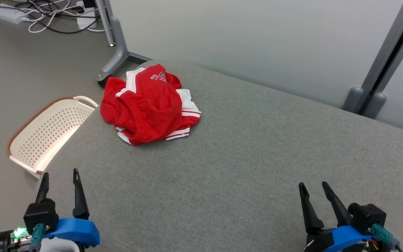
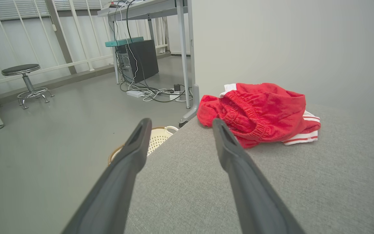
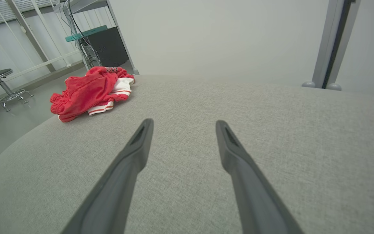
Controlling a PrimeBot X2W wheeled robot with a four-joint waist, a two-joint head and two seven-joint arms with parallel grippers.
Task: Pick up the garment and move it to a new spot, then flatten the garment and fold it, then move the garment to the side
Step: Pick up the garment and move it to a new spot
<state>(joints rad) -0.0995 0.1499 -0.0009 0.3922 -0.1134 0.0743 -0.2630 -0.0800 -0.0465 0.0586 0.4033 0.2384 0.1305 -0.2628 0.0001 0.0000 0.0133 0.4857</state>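
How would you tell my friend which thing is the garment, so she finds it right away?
Start at the big grey fabric-covered surface in front of the robot. Near its far left corner, just past the cream basket standing on the floor beside it, the garment lies in a crumpled heap. It is the one bright red thing there, with white panels and red-striped trim.

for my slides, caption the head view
Crumpled red garment on the grey surface; left gripper and right gripper open, short of it.
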